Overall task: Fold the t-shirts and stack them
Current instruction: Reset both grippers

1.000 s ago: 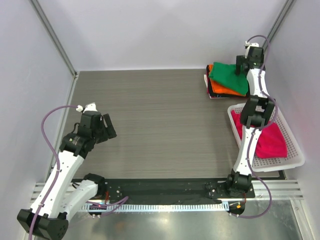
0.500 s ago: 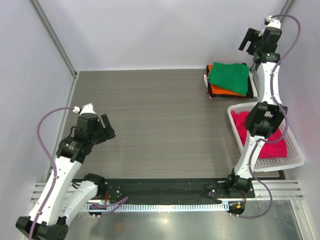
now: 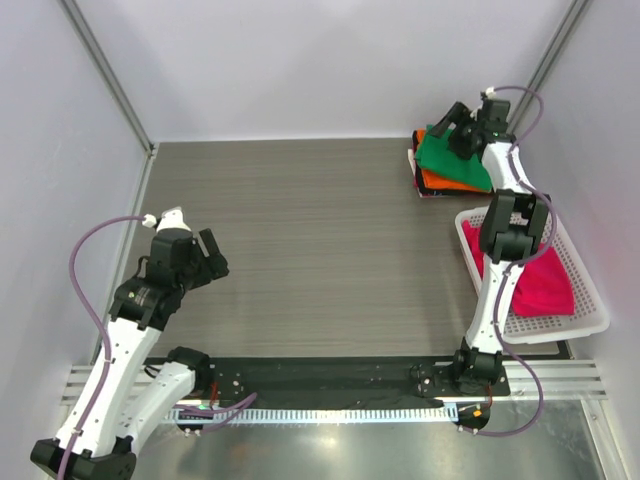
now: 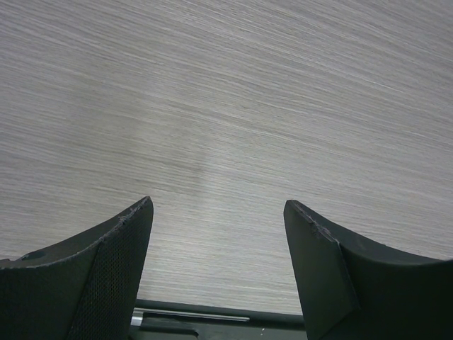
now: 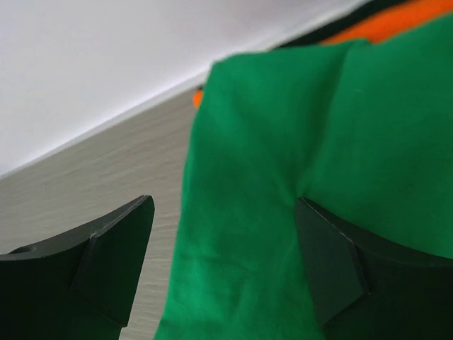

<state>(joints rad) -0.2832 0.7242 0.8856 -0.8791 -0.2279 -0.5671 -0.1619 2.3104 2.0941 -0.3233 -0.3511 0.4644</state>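
Note:
A folded bright green t-shirt (image 3: 458, 160) tops a stack at the table's back right, over an orange t-shirt (image 3: 437, 181) and a black t-shirt (image 3: 412, 160) that shows only at the edge. A magenta-pink t-shirt (image 3: 543, 281) lies crumpled in the basket. My right gripper (image 3: 451, 122) is open over the stack's back left corner. In the right wrist view the green t-shirt (image 5: 283, 177) lies between its jaws (image 5: 223, 205), the right finger (image 5: 329, 262) touching the cloth, with the orange t-shirt (image 5: 403, 15) behind. My left gripper (image 3: 211, 256) is open and empty above bare table (image 4: 218, 205).
A white mesh basket (image 3: 585, 325) stands at the right edge, near the right arm's base. White walls close the back and both sides. The grey wood-grain tabletop (image 3: 300, 230) spreads between the arms. A black strip and a metal rail run along the near edge.
My right gripper rose up against the back wall, then came down and left onto the stack's back left corner. My left gripper drifted slightly left and nearer.

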